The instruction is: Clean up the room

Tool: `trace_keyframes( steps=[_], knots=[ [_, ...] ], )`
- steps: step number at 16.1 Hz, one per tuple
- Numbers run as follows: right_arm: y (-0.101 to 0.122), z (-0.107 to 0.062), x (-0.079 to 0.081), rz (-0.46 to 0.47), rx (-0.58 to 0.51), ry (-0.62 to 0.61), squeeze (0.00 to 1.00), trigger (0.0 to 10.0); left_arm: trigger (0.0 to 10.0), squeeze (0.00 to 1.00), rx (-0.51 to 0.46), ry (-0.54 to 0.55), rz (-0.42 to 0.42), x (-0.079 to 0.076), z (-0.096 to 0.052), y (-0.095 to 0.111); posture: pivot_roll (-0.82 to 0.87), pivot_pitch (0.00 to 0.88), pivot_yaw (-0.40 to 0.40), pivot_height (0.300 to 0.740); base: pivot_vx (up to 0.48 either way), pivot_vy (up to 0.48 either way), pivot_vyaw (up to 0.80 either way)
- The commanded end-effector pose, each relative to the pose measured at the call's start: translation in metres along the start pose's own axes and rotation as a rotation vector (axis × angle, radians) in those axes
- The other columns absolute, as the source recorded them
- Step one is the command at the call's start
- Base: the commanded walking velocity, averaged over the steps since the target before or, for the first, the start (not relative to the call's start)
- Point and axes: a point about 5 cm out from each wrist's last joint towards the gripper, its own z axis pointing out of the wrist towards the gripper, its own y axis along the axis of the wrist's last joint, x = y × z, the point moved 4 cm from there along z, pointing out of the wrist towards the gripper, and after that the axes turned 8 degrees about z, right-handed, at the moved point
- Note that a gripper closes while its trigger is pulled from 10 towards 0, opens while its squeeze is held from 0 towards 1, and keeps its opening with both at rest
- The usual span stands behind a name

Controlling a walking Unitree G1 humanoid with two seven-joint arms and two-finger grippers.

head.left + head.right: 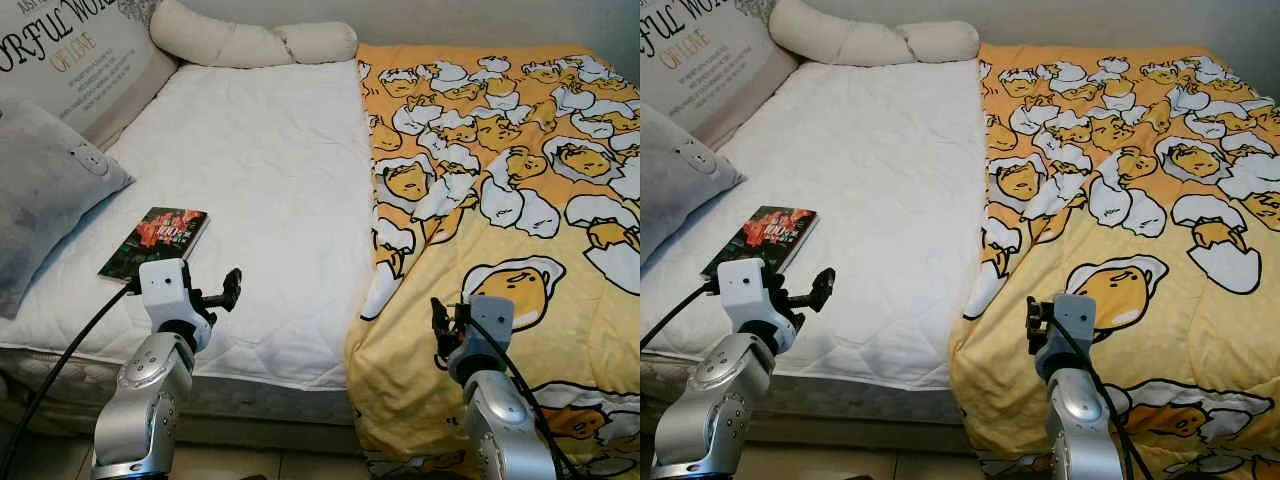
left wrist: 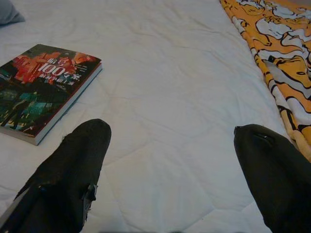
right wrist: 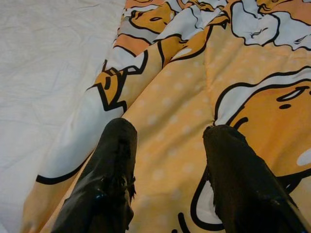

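A dark book (image 1: 155,240) with a red and green cover lies flat on the white mattress (image 1: 260,170), near its front left edge. My left gripper (image 1: 226,290) hovers just right of the book and well above the sheet; it is open with nothing between its fingers. In the left wrist view the book (image 2: 43,90) sits beyond one black finger (image 2: 73,170). A yellow blanket (image 1: 500,180) printed with egg cartoons covers the bed's right half. My right gripper (image 1: 443,322) is open over the blanket's front left part (image 3: 170,87), holding nothing.
A grey pillow (image 1: 40,190) lies at the left edge of the bed. A lettered cushion (image 1: 75,60) and a cream bolster (image 1: 250,42) line the head end. The mattress front edge (image 1: 250,375) drops to the floor before me.
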Motion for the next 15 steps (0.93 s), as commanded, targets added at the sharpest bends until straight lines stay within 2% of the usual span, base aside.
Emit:
trace_keyframes(
  steps=[1,7,9,10,15],
  knots=[
    [0.0028,-0.0004,0.0015,0.000,-0.006,0.002,0.00,10.0,10.0,0.00,-0.006,0.018,-0.008,0.0040,-0.0019,0.0005,-0.03,0.000,0.056,0.740,0.000,0.000,0.00],
    [-0.0004,-0.0028,0.0022,0.013,0.014,0.009,0.00,10.0,10.0,0.00,-0.009,0.045,-0.036,0.0096,-0.0036,-0.0020,-0.03,0.000,0.058,0.740,0.000,0.000,0.00],
    [0.0036,-0.0029,-0.0016,0.003,-0.020,-0.013,0.00,10.0,10.0,0.00,-0.012,0.054,-0.032,0.0109,-0.0048,-0.0023,-0.03,0.000,0.057,0.740,0.000,0.000,0.00],
    [0.0030,-0.0032,-0.0033,0.028,-0.011,-0.024,0.00,10.0,10.0,0.00,-0.006,0.065,-0.028,0.0122,-0.0054,-0.0038,-0.03,0.000,0.057,0.740,0.000,0.000,0.00],
    [0.0089,-0.0014,-0.0077,-0.009,-0.038,-0.028,0.00,10.0,10.0,0.00,-0.016,0.073,0.063,0.0101,-0.0052,-0.0033,-0.03,0.000,0.047,0.740,0.000,0.000,0.00]
  ],
)
